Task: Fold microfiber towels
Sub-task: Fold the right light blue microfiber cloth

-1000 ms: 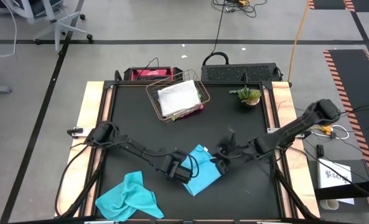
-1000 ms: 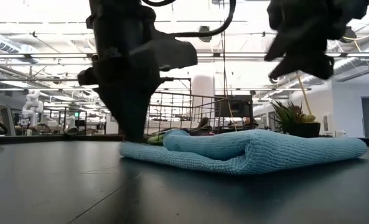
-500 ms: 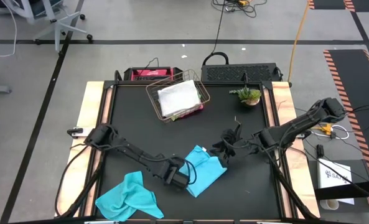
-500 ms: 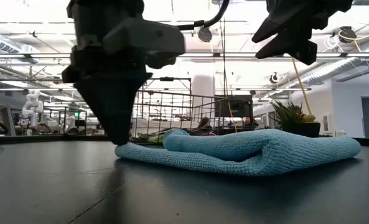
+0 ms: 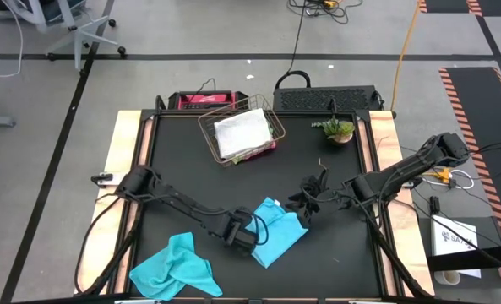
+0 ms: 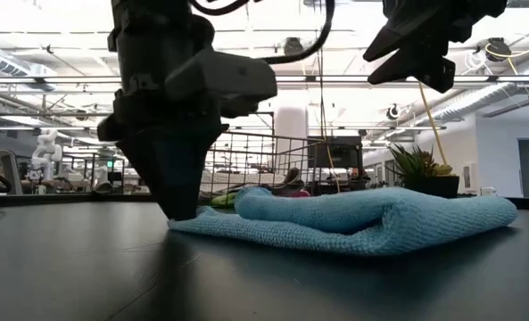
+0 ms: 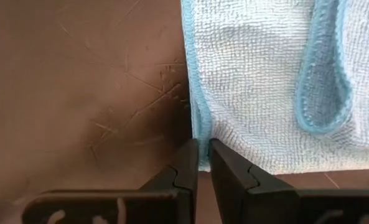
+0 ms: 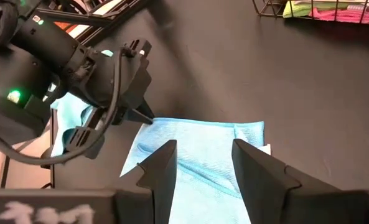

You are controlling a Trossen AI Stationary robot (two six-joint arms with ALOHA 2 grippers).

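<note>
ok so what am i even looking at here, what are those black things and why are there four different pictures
The black things are two robot arms working at a table; each ends in a two-finger gripper. Their job is folding cloths. One picture looks straight down from above, one sits at table-top height, and the other two come from cameras on each arm's wrist.

The left gripper is down at the edge of a half-folded blue towel, its fingers nearly shut with the towel's edge between the tips. The right gripper hangs open above the same towel, holding nothing.

A second blue towel lies crumpled near the front left corner. At the back stands a wire basket with a light grey towel on top of green and pink ones, and beside it a small potted plant.
</note>
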